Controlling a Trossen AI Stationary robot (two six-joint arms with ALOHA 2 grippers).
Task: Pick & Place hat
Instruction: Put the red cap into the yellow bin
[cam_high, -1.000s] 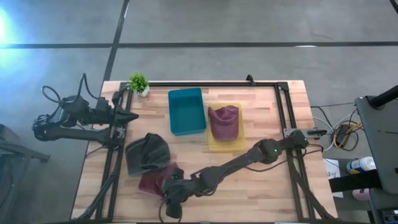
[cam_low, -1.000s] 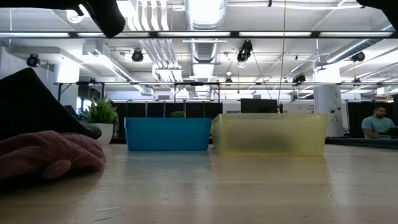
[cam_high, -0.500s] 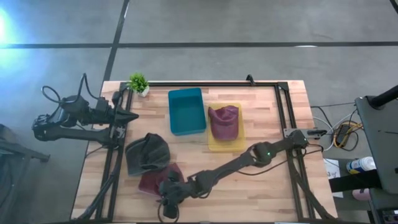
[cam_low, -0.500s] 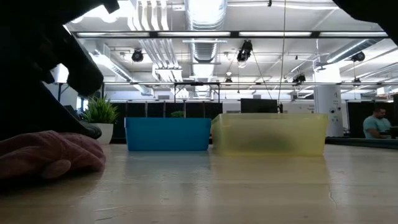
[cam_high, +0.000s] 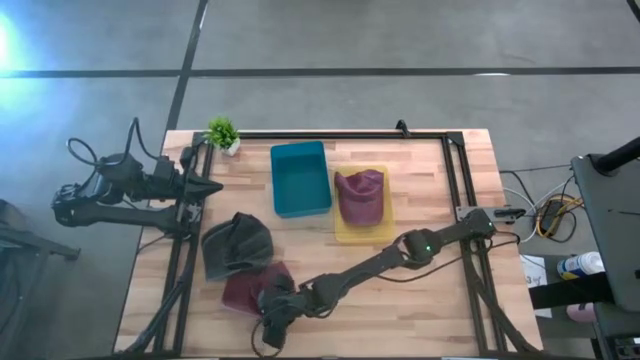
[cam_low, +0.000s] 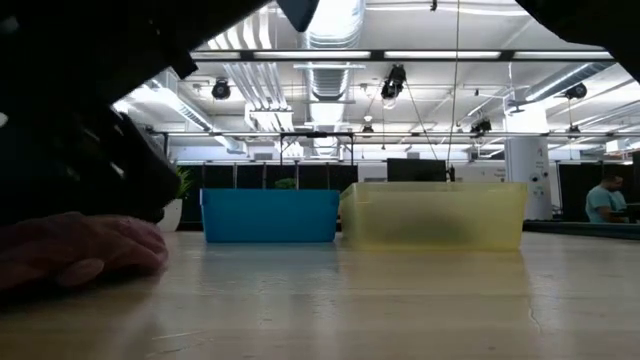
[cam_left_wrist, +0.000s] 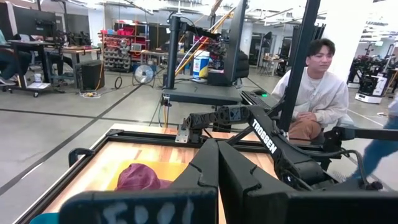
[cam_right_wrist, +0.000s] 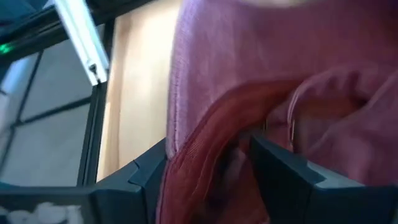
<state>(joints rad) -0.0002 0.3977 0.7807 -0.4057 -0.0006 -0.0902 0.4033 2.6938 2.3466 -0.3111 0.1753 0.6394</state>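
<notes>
The left hand (cam_high: 213, 186) waits at the bench's (cam_high: 420, 310) left edge with fingers pressed together. The maroon hat (cam_high: 243, 292) (beside a grey one (cam_high: 237, 247)) lies near the front, and the right hand (cam_high: 268, 302) stands partly spread with its fingers (cam_right_wrist: 286, 171) astride the hat's edge.

Pale planked wooden tabletop (cam_high: 420, 300), matt finish. Maroon ribbed cloth hat (cam_right_wrist: 261, 93), soft. Yellow translucent plastic bin (cam_low: 433, 215); teal plastic bin (cam_low: 268, 216), smooth.

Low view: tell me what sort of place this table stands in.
Probably a robotics lab or open workshop. Exposed ceiling ducts and strip lights run overhead, rows of workstations fill the background, and a person sits at a desk on the right.
</notes>
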